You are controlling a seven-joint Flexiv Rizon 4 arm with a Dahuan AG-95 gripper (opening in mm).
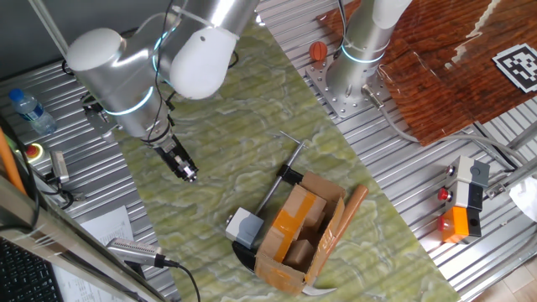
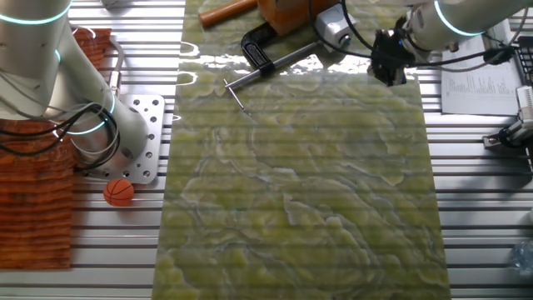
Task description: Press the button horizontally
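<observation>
The button [image 1: 244,224] is a small light grey cube with a white face on a black base, on the green mat against the left side of the open cardboard box [image 1: 298,239]. In the other fixed view the button [image 2: 332,29] sits near the top edge. My gripper [image 1: 188,171] hangs over the mat, up and left of the button and apart from it. In the other fixed view my gripper [image 2: 389,68] is to the right of the button. No view shows a gap or contact between the fingertips.
A black clamp [image 1: 284,174] and a wooden handle [image 1: 352,210] lie against the box. A second arm's base [image 1: 352,80] and an orange ball [image 1: 317,52] are beyond the mat. Orange-and-black units [image 1: 461,210] stand right; a red button [image 1: 33,152] and a bottle [image 1: 29,111] left.
</observation>
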